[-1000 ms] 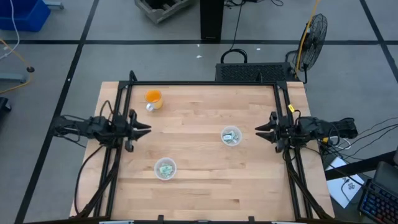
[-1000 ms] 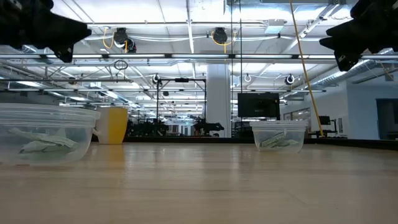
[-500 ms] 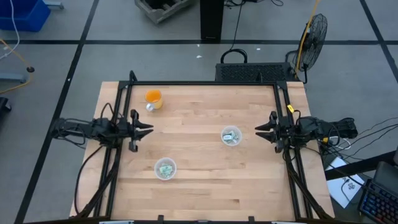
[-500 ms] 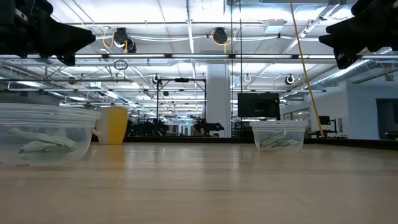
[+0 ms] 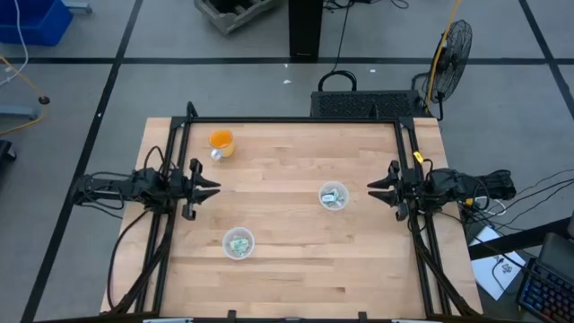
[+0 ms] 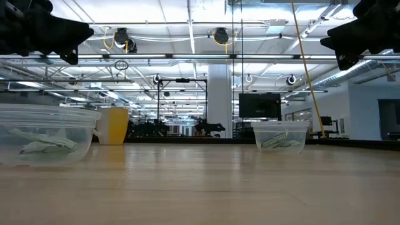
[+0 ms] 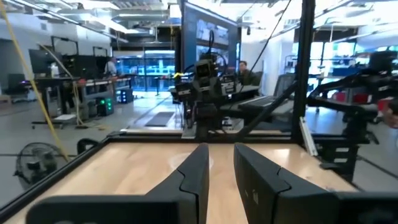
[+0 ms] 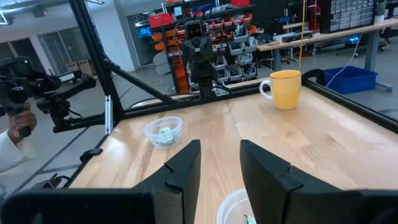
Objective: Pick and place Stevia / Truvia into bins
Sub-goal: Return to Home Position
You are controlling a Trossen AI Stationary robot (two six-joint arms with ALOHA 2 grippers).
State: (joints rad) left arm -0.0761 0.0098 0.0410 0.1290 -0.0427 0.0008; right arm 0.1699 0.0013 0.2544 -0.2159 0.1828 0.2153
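- Left gripper (image 5: 208,188) hangs over the left edge of the bench (image 5: 287,269), its fingers a narrow gap apart and empty. The right gripper (image 5: 377,189) mirrors it at the right edge, also slightly parted and holding nothing.
- Packets (image 6: 42,145) lie in a loose heap inside the near-left cup (image 5: 224,243). More sit in the right cup (image 5: 347,196), farther back. None shows loose on the bench.
- Orange cup (image 5: 221,141) stands far left, apart from both.
- Thin paper like this is probably light, limp and easily creased.
- Lying flat, one offers little to pinch, so the best hold is likely across its short width at the middle.
- Clear cups look light and could skid if bumped.
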